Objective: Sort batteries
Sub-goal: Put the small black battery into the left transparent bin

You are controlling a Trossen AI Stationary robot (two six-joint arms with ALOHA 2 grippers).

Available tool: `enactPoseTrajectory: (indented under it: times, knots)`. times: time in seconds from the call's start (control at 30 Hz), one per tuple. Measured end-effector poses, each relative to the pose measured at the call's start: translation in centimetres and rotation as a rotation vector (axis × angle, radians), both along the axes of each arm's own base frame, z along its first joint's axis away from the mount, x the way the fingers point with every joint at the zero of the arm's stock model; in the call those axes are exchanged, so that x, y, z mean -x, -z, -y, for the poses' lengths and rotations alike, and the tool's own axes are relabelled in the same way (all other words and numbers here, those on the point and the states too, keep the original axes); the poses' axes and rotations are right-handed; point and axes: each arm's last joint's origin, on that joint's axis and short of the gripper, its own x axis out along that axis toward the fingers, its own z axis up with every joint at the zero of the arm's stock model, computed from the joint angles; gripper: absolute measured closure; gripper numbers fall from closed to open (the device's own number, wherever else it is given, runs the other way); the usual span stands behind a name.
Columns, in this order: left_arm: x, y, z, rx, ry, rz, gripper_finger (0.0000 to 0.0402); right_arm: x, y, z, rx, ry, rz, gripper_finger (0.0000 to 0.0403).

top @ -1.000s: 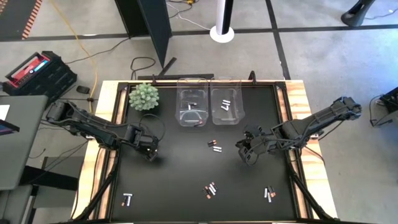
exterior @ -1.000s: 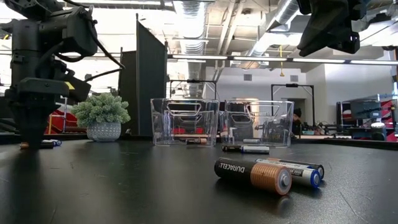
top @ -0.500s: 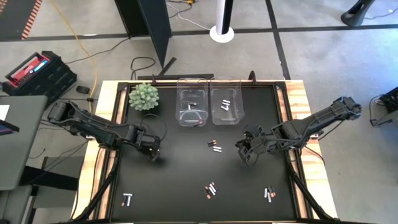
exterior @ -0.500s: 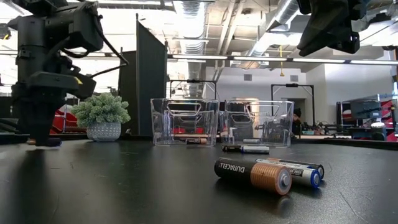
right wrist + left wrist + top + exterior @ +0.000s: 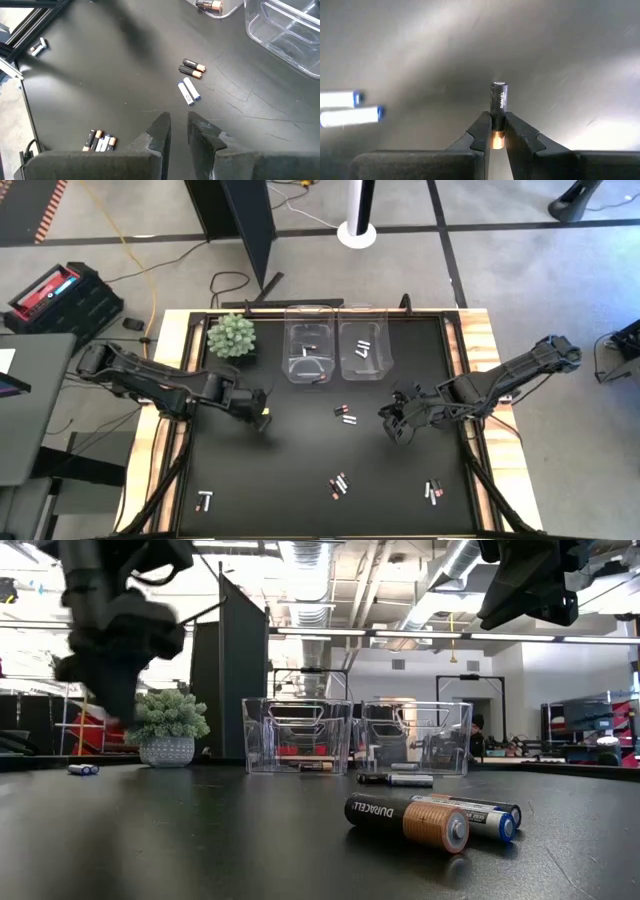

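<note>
Your left gripper (image 5: 496, 131) pinches one dark battery (image 5: 499, 99) by its copper end, lifted off the table (image 5: 290, 460), two white batteries (image 5: 349, 107) lying off to its side, while your right gripper (image 5: 177, 125) hovers slightly parted, empty, above four loose batteries (image 5: 190, 81), near two bins (image 5: 336, 352).

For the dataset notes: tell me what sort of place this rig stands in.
Probably a lab or workshop: exposed ceiling ducts, a taped concrete floor, a cable-strewn floor by the table, and equipment racks behind.
</note>
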Motion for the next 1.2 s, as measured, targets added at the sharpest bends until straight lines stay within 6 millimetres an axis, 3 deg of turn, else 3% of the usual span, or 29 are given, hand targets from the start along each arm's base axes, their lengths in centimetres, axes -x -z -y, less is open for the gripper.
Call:
enactPoseTrajectory:
  times: [0.37,0.57,0.77,0.97,1.2]
  knots:
    - [-3.1,-7.0,-3.9,-0.134,0.057,0.24,0.0363,0.0,0.0,0.0,0.027,-0.028,-0.005,0.0321]
    - [-3.3,-11.7,-9.0,-0.226,0.082,0.362,0.0363,0.0,0.0,0.0,0.026,-0.027,-0.005,0.0321]
    - [-3.1,-15.0,-14.8,-0.354,0.106,0.412,0.0363,-0.1,0.0,0.3,0.025,-0.013,-0.003,0.0321]
    - [-6.9,-15.6,-20.0,-0.388,0.272,0.342,0.0363,-0.5,-0.2,0.8,0.012,0.017,0.025,0.0321]
    - [-11.4,-12.8,-23.4,-0.394,0.518,0.16,0.0363,-0.8,-0.3,1.7,-0.017,0.084,0.043,0.0321]
